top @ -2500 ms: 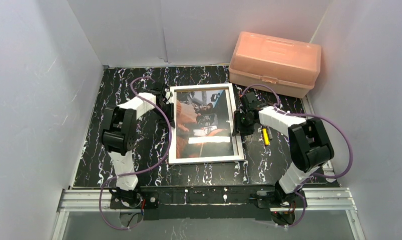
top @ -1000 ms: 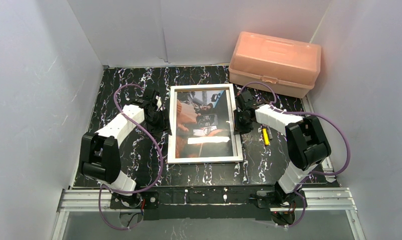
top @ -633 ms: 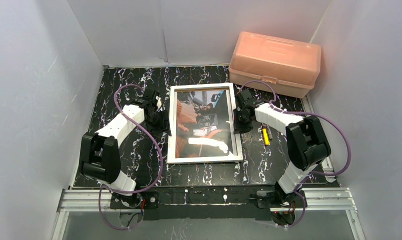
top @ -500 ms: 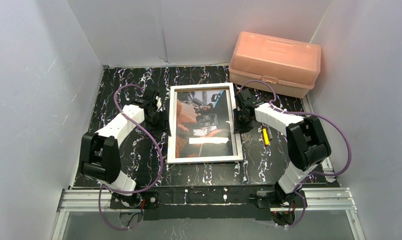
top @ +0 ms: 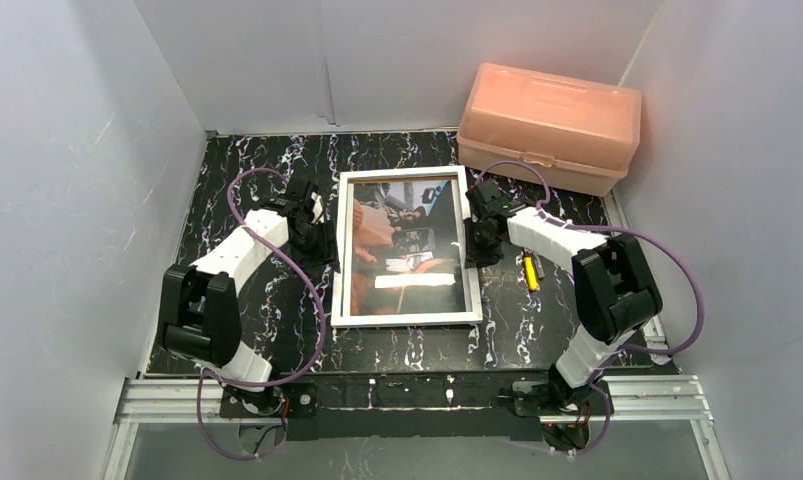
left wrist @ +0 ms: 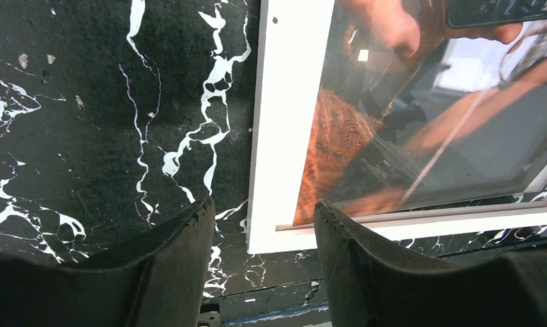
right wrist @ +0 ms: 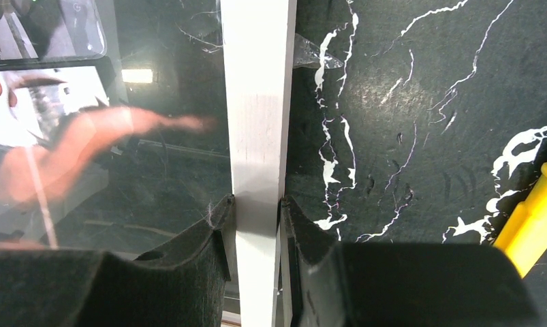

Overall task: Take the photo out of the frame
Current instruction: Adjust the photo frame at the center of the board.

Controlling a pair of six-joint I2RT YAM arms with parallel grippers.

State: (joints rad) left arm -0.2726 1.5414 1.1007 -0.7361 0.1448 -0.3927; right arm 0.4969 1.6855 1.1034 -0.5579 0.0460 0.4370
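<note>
**State.** The frame (top: 407,317) lies flat and face up in the middle of the tabletop (top: 237,170). The photo (top: 407,250) sits inside it behind glass. The back of the frame is not in view.

**Tools.** The right tool (right wrist: 257,201) is clenched on the frame's right border, with one finger on the glass side and the other on the outer edge. Both fingers touch the white strip. The left tool (left wrist: 263,203) is released. In its wrist view the left border runs between the fingers with space on either side. The fingers are above border level.

**Step in hand (judged).** Both long sides are to be gripped so that the frame can be raised and turned over to reach the back.

**Procedure.**
1. The left tool is centred on the border and lowered until the outer finger is beside the frame's edge.
2. It is closed only until both fingers bear on the strip. The inner finger should not load the pane.
3. Both sides are raised together and kept level.

**Cautions.**
- A lift from the right side alone is likely to twist the frame or let it slip.
- The yellow item (top: 530,272) lies just beside the right arm, and the box (top: 549,125) stands at the far right. The turn should be kept away from both.
</note>
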